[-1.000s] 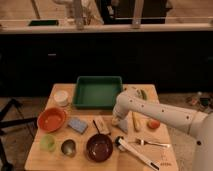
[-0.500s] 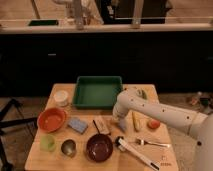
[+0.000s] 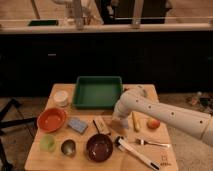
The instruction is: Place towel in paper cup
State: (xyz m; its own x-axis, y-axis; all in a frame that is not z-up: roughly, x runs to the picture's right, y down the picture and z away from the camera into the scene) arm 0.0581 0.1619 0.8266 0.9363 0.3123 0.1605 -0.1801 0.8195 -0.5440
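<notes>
**Camera view.** The white arm [image 3: 165, 116] reaches in from the right and bends down to the middle of the table [image 3: 165, 162], just in front of the green tray [image 3: 98, 92]. The gripper [image 3: 119, 121] sits low over the wood at the arm's end. The wrist covers it, so I cannot tell whether it is open or closed. A pale patch right at its tip seems to be the towel [image 3: 118, 126], on the table or barely off it, though its outline merges with the arm. The paper cup [image 3: 61, 98] stands near the far left edge, just left of the tray and well apart from the gripper.

- **Weak hold:** if only a corner of the towel is caught, the cloth may slip out on the way across.
- **Snagging:** the straight path to the cup runs along the tray's front rim and above the brown block [image 3: 101, 126] and the sponge [image 3: 77, 125]. A hanging fold could catch on the rim or drag one of them.
- **Tipping the cup:** it looks light and sits close to the table's edge, so a push from the gripper would likely tip it or shove it off.
- **Missing the mouth:** the towel seems about as wide as the opening, so if released off-centre it may drape over the rim instead of dropping in.
- **Wrong target:** the orange bowl [image 3: 51, 119] lies nearer.
</notes>
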